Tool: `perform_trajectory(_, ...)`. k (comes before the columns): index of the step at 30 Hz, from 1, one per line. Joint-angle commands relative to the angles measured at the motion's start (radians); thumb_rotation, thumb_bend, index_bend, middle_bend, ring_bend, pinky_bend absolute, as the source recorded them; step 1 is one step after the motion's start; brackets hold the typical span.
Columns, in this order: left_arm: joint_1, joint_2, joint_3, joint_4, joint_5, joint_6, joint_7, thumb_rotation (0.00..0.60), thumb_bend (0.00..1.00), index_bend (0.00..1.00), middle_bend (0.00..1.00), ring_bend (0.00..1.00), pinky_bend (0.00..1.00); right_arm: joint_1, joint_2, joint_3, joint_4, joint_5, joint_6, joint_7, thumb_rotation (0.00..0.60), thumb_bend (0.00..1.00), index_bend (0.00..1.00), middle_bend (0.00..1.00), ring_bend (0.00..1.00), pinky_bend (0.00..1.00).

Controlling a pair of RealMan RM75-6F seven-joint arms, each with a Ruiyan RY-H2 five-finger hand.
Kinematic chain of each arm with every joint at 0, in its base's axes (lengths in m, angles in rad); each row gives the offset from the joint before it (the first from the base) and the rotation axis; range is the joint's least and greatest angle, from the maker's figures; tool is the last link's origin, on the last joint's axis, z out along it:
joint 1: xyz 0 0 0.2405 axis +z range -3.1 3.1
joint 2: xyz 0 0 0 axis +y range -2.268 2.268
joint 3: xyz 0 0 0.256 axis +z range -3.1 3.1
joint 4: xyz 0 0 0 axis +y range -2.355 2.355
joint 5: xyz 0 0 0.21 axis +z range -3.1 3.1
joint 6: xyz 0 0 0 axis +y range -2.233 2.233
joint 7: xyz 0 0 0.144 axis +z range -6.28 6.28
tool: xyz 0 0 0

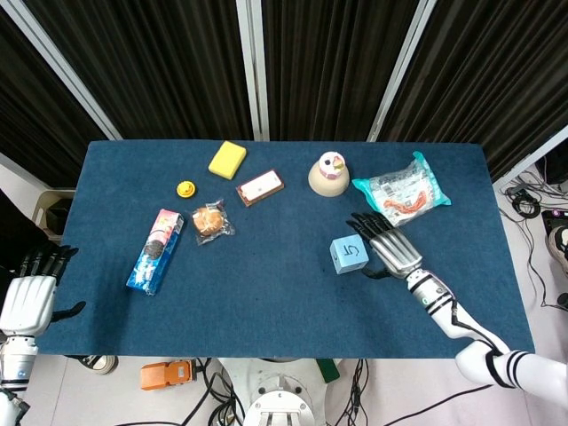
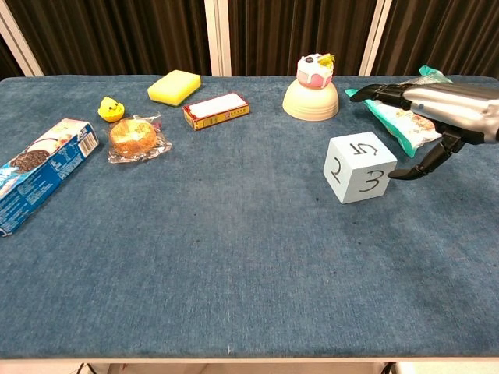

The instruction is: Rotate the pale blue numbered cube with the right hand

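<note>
Two faces, 2 and 3, of the cube [image 2: 359,169] show clearly only chest-on.

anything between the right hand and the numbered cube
Nothing. The chest view shows only bare blue cloth between the right hand and the pale blue numbered cube; the thumb tip sits just off its side.

Matt, smooth pale blue cube [image 2: 359,167] sits on a fuzzy blue cloth-covered table [image 2: 234,257]; snack bag [image 1: 401,193] crinkly, glossy plastic.

The right hand [image 1: 393,248] is held empty with fingers [image 2: 382,89] spread toward 10 o'clock; the left hand [image 1: 29,290] is held empty, fingers apart.
</note>
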Motion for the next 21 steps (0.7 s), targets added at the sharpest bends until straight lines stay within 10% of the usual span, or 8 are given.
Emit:
perform_trajectory(1, 0.002, 0.001, 0.001, 0.002, -0.001, -0.001, -0.002, 0.600, 0.00, 0.14, 0.12, 0.00, 0.00, 0.080, 0.134, 0.049, -0.250, 0.244, -0.180, -0.378, 0.560, 0.28, 0.00, 0.04, 0.00, 0.00)
perform_trajectory(21, 0.001, -0.004, 0.002, 0.021, -0.012, -0.013, -0.016, 0.600, 0.00, 0.14, 0.12, 0.00, 0.00, 0.244, -0.038, 0.032, -0.280, 0.733, -0.079, -0.846, 0.518, 0.27, 0.15, 0.14, 0.02, 0.04)
